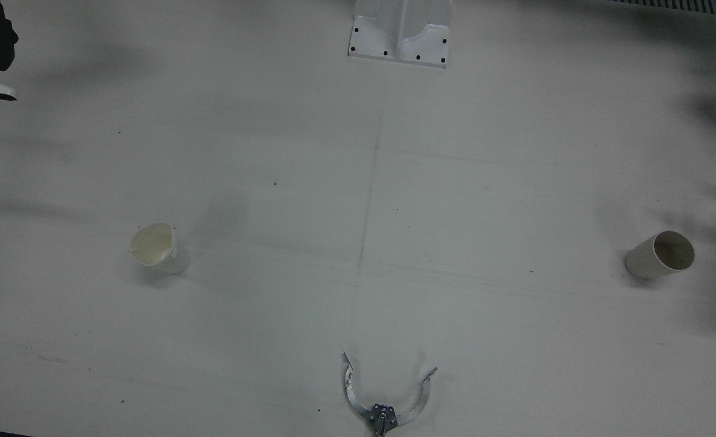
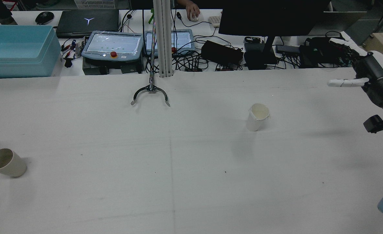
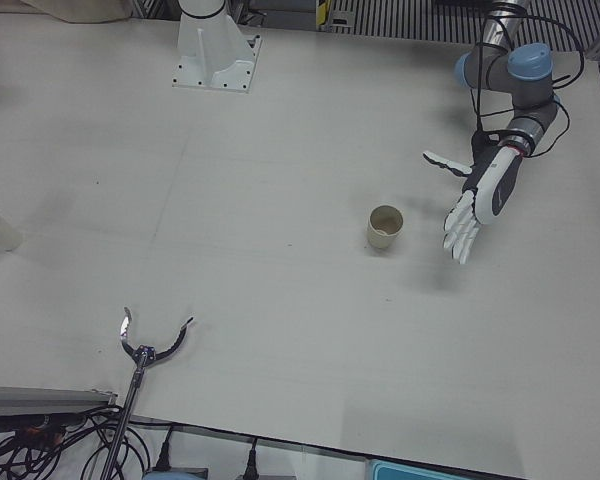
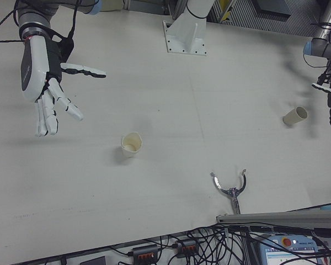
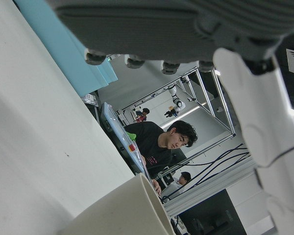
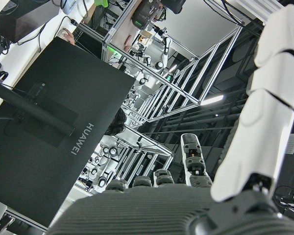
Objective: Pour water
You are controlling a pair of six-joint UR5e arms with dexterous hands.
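A beige cup point(image 3: 384, 228) stands on the white table on my left half, also seen as the beige cup point(image 2: 6, 162) at that view's left edge. My left hand point(image 3: 480, 195) hovers just beside it, open, fingers spread and pointing sideways, touching nothing. The cup's rim point(image 5: 122, 210) fills the bottom of the left hand view. A crumpled white paper cup point(image 4: 131, 144) stands on my right half; its dented rim point(image 1: 151, 243) shows from above. My right hand point(image 4: 44, 83) hangs well off to the side of and above it, open and empty.
A metal claw-shaped clamp point(image 1: 385, 400) lies at the table's operator edge, fixed to a post point(image 2: 163, 39). An arm pedestal point(image 1: 401, 33) stands at the robot side. Behind the table are a blue bin point(image 2: 16, 48), teach pendants, cables, a monitor and a person's hand point(image 2: 193, 13) on a mouse.
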